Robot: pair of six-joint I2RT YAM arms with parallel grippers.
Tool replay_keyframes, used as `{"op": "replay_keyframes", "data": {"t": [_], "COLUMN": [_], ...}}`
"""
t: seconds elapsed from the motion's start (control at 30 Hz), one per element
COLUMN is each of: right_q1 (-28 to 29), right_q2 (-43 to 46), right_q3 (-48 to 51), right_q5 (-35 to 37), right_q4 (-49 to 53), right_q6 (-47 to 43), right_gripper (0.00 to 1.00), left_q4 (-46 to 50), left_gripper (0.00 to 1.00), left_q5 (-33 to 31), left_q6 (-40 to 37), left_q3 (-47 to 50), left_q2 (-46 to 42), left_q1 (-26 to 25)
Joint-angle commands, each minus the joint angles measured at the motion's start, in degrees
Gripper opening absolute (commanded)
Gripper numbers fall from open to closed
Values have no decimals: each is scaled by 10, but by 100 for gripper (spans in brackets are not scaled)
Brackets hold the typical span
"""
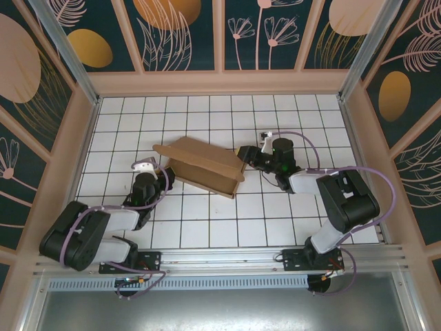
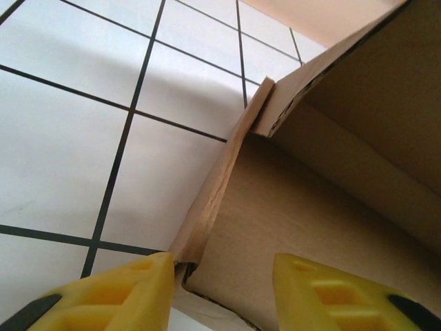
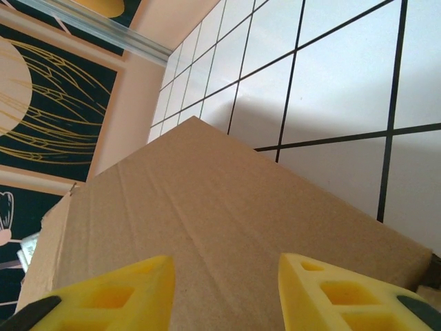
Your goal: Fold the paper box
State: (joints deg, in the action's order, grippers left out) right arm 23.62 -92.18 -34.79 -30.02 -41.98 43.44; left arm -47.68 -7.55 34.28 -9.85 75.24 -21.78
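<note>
The paper box [image 1: 203, 165] is matte brown cardboard, creased and angular.

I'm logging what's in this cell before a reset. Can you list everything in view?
paper box: one, plain brown, partly folded, middle of the table.
table: one, white tiles with black grid lines, under everything.
enclosure walls: three sides, dark panels with peach plant patterns, around the table.
metal rail: one, silver, near edge, at the arm bases.
left arm: one, black and white, reaching to the box's left end.
right arm: one, black and white, reaching to the box's right end.
left gripper: one, yellow, open, astride a box wall's edge.
right gripper: one, yellow, open, at a flat box panel.
</note>
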Motion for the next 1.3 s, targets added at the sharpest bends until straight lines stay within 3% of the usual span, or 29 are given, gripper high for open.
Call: {"op": "replay_keyframes", "data": {"t": [0.0, 0.17, 0.33, 0.47, 0.57, 0.7, 0.83, 1.07, 1.27], "right_q1": [0, 21, 74, 120, 136, 160, 171, 180, 179], "right_q2": [35, 78, 82, 73, 59, 22, -11, -23, 35], "right_q3": [-4, -48, -98, -111, -107, -114, -115, -108, -98], "right_q5": [29, 89, 99, 114, 114, 151, 225, 266, 265], "right_q4": [17, 129, 211, 253, 268, 303, 330, 333, 316], "right_q6": [-56, -162, -248, -292, -309, -331, -336, -339, -338], "right_gripper": [43, 40, 23, 9, 0, 0, 0, 0, 6], "left_q4": [88, 288, 404, 442, 468, 481, 433, 332, 294], "left_gripper": [42, 35, 29, 27, 27, 25, 21, 11, 7], "left_q5": [-26, -117, -194, -201, -142, 10, 124, 222, 250], "left_q6": [25, 66, 58, 13, -6, -27, 1, 50, 66], "left_q3": [-3, -23, -58, -136, -221, -313, -322, -277, -264], "left_q2": [-59, -215, -349, -363, -310, -191, -103, 32, 125], "left_q1": [-3, -3, -3, -3, -3, -3, -3, -3, -3]}}
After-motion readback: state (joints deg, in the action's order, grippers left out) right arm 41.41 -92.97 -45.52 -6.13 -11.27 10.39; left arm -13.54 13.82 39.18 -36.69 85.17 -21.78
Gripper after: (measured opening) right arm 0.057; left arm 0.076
